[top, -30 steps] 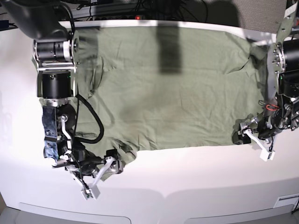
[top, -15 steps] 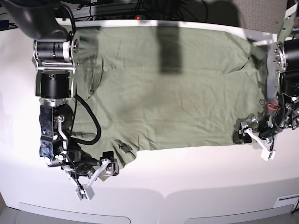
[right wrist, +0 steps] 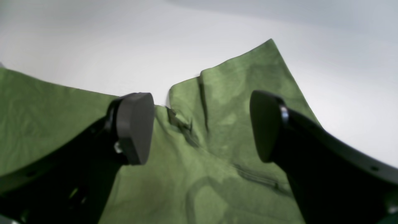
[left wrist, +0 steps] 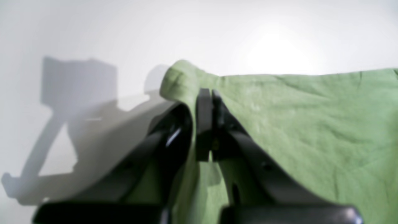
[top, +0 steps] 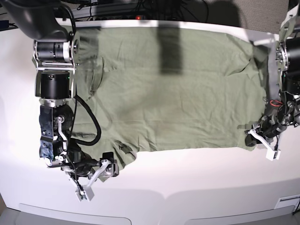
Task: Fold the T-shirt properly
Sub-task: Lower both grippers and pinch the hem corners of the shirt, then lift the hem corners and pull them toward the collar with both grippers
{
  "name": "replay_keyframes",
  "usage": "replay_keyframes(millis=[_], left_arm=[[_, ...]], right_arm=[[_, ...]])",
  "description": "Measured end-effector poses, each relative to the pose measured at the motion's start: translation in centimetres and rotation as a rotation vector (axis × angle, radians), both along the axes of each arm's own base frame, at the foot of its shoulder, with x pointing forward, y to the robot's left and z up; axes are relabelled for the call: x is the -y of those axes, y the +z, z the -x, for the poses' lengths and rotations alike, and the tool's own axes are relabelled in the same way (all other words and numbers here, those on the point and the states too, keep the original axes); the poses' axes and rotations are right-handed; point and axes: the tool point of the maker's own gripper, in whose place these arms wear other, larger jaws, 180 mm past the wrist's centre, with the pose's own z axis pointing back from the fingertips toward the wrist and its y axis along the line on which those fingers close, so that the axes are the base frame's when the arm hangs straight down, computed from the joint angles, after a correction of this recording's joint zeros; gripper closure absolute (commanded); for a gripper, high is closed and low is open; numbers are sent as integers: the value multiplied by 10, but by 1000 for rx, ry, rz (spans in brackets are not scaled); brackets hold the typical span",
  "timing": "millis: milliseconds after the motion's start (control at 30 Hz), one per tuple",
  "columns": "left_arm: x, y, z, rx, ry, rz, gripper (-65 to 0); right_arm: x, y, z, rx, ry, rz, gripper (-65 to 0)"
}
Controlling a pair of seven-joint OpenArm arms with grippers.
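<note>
The olive-green T-shirt point(top: 178, 103) lies spread across the white table point(top: 187, 187), wrinkled. My left gripper point(top: 251, 139) is at the shirt's lower right corner. In the left wrist view the left gripper point(left wrist: 207, 124) is shut on a raised fold of the shirt point(left wrist: 311, 124), which drapes over its fingers. My right gripper point(top: 99, 178) is at the lower left corner. In the right wrist view the right gripper point(right wrist: 202, 127) is open, its pads wide apart over a pointed flap of the shirt point(right wrist: 224, 102), gripping nothing.
Cables and dark equipment point(top: 140, 9) line the table's far edge. The right arm's black body point(top: 55, 79) stands over the shirt's left side. The table's front edge point(top: 154, 213) is close below both grippers.
My left gripper has moved slightly right in the base view and closed on the shirt's lower right corner. My right gripper has shifted slightly left and stays open.
</note>
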Motion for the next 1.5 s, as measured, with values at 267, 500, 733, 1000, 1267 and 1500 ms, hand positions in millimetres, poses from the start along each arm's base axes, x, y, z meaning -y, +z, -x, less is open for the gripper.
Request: replay_keyframes(millis=[267,500,733,1000,1267,1500], left_arm=[[0,1,-1,11,4,2,0],[1,0,0,0,0,2,0],[2,-2,1,-13,-6,1,0],[2,-2,1,-12,-6,2,0],[3,2,-1,4,16,36,0],[3,2,-1,4,17,35,0]], right_arm=[[1,-2,1,-12,1,8,-473],[35,-14,4,-52,-77,170,-473],[106,-14,11,-88,-181,293,-473],[180,-73,52,-307,-291,331,-473],[197,-97,68,-355,-348,248,-473],[190,-113,72,-367,-382,138,-470]])
